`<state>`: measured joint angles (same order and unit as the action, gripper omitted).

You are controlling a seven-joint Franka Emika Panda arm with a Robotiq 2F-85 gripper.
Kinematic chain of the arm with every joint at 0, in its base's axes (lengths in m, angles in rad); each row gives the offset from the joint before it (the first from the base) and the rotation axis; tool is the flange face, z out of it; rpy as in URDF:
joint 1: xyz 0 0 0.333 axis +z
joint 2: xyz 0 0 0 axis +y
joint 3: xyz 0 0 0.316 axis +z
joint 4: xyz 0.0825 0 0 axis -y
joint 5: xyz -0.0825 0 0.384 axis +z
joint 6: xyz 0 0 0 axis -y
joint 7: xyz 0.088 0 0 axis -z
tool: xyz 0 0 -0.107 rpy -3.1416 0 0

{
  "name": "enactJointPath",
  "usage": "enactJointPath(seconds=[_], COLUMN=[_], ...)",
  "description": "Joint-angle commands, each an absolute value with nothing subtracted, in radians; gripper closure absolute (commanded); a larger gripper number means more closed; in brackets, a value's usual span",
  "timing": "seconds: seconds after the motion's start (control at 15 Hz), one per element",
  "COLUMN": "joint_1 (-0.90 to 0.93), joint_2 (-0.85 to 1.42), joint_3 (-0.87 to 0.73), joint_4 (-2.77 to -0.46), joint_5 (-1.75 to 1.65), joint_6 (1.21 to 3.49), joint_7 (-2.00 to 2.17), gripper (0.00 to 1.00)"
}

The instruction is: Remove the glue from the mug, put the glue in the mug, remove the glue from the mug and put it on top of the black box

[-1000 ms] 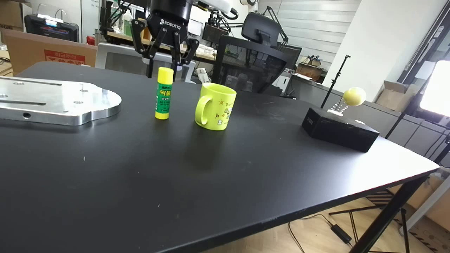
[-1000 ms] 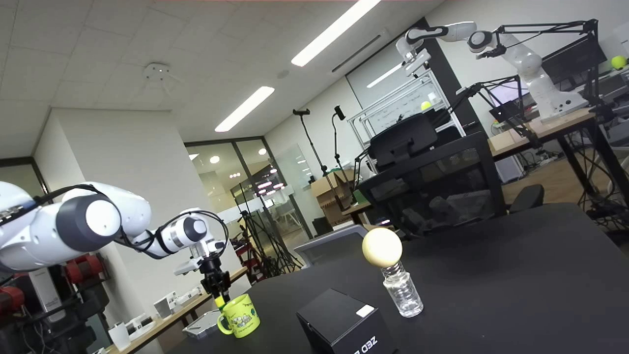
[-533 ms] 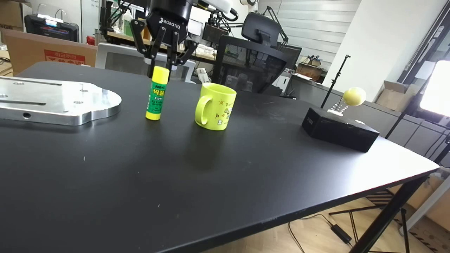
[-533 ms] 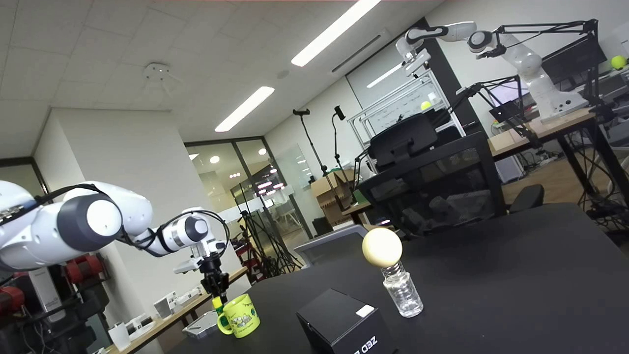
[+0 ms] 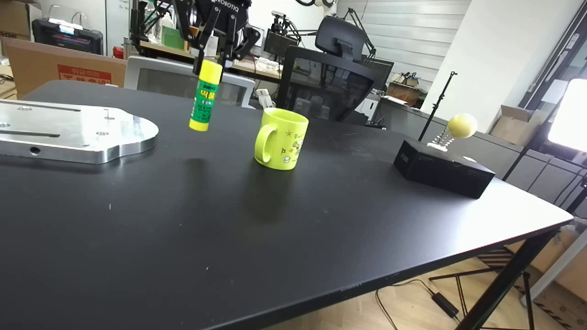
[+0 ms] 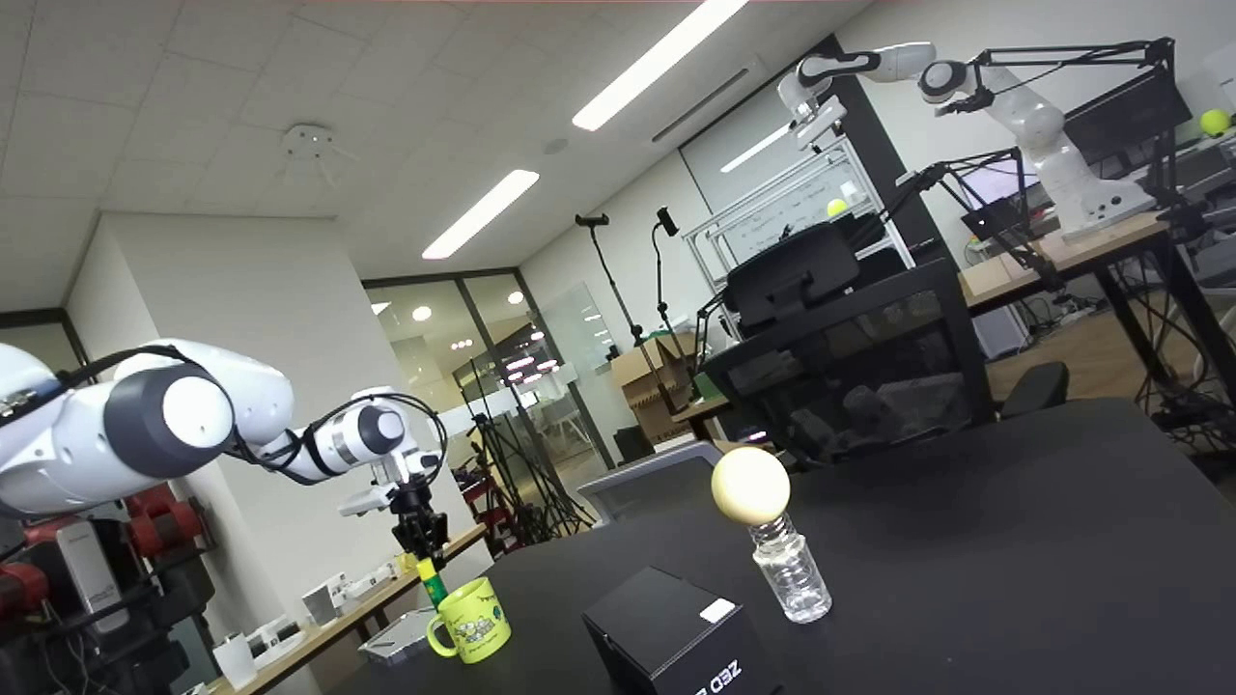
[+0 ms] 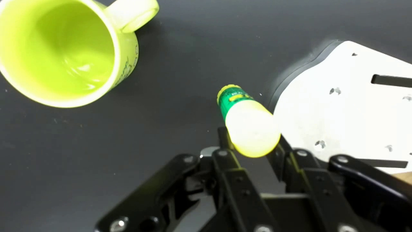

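Smooth table (image 5: 275, 238); tool (image 5: 210, 67) grips glue (image 5: 204, 100) (cylindrical).

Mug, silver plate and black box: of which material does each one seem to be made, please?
Mug: glossy, glazed ceramic or hard plastic; bright highlights show inside, but do not settle which.
Silver plate: most likely smooth machined metal; its edge reflects light, and it has round holes and straight slots.
Black box: probably matte cardboard, with crisp edges and printed white lettering.
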<state>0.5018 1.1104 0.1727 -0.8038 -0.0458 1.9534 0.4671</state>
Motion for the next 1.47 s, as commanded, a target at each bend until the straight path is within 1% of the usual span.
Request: enactJointPath(seconds=[0.0, 0.2, 0.33, 0.87, 1.2, 1.4], joint_1=[0.493, 0.493, 0.485, 0.429, 0.377, 0.386], joint_2=[1.008, 0.946, 0.893, 0.709, 0.576, 0.473], joint_3=[0.174, 0.174, 0.174, 0.167, 0.194, 0.185], joint_4=[-0.883, -0.94, -1.02, -1.394, -1.627, -1.763], joint_5=[-0.055, -0.056, -0.053, -0.041, -0.014, 0.015], joint_6=[1.963, 1.981, 2.031, 2.273, 2.439, 2.46], joint_7=[0.445, 0.422, 0.417, 0.436, 0.401, 0.374], gripper=[0.92, 0.92, 0.92, 0.92, 0.92, 0.92])
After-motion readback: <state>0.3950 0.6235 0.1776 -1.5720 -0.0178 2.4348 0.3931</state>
